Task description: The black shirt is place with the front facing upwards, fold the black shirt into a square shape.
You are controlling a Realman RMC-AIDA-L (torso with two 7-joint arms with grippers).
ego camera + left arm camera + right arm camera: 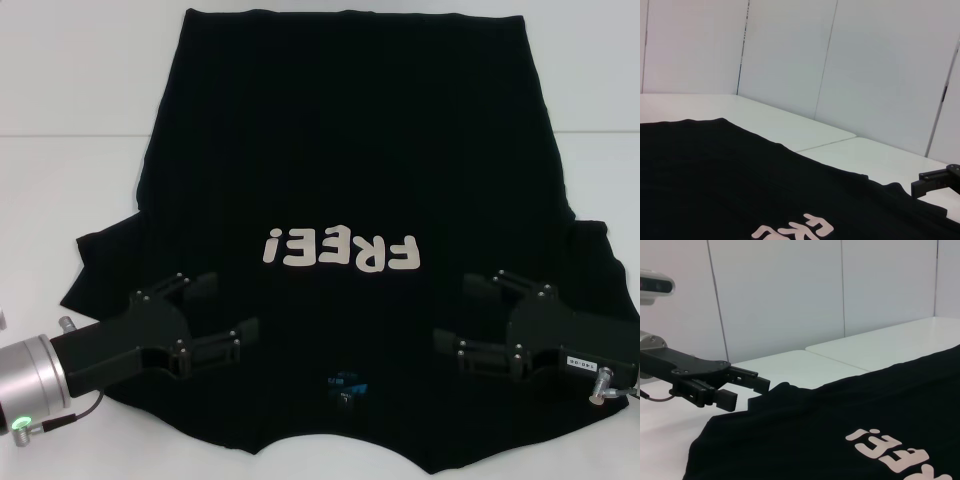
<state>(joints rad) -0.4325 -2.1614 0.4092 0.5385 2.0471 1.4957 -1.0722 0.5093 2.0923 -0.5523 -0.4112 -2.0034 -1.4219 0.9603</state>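
Both grippers, left (222, 312) | right (467, 313), fingers spread, empty | black shirt (340, 150) flat, smooth fabric

One black shirt (340, 160), spread between and beneath both grippers on one white counter (70, 180). Two grippers: left gripper (222, 310) over the shirt's edge on its own side, right gripper (470, 315) opposite, each with two fingers spread apart. One printed word (338, 250) on the shirt, just ahead of the grippers: four letters plus one exclamation mark. One blue neck label (345, 383), midway between the two grippers.
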